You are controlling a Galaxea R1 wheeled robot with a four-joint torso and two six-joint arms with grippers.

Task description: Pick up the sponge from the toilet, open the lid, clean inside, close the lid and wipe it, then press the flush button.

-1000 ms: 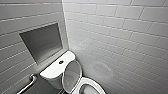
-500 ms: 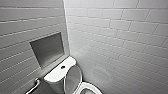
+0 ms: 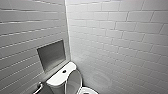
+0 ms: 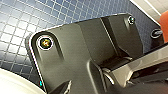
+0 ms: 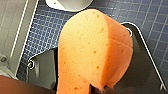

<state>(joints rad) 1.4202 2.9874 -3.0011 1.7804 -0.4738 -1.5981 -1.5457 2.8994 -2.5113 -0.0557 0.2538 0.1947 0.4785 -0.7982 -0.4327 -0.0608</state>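
Right tool (image 5: pixel 98 88) looks clamped on the sponge (image 5: pixel 92 55): the orange block is bent over with a crease down one side, as if pinched at its base. It hangs above the blue mosaic floor (image 5: pixel 155 15), touching nothing else. The fold leaves a broad soft face free, which probably suits wiping curved ceramic. Left tool (image 4: pixel 62 88): can't tell whether apart or together. It sits low over the same blue floor, carrying nothing visible, likely parked clear so the right arm can work. In the head view the toilet (image 3: pixel 58 78) is tucked into the corner of the white tiled walls, below a recessed niche (image 3: pixel 52 55). The lid (image 3: pixel 73 81) stands upright, leaning back toward the tank, so the bowl (image 3: pixel 87 90) is open for access. The flush button (image 3: pixel 64 71) is in the middle of the tank top with nothing on it. Judgement: pickup and lid opening are done, and the inside-cleaning step is in hand, with the sponge not yet in the bowl.
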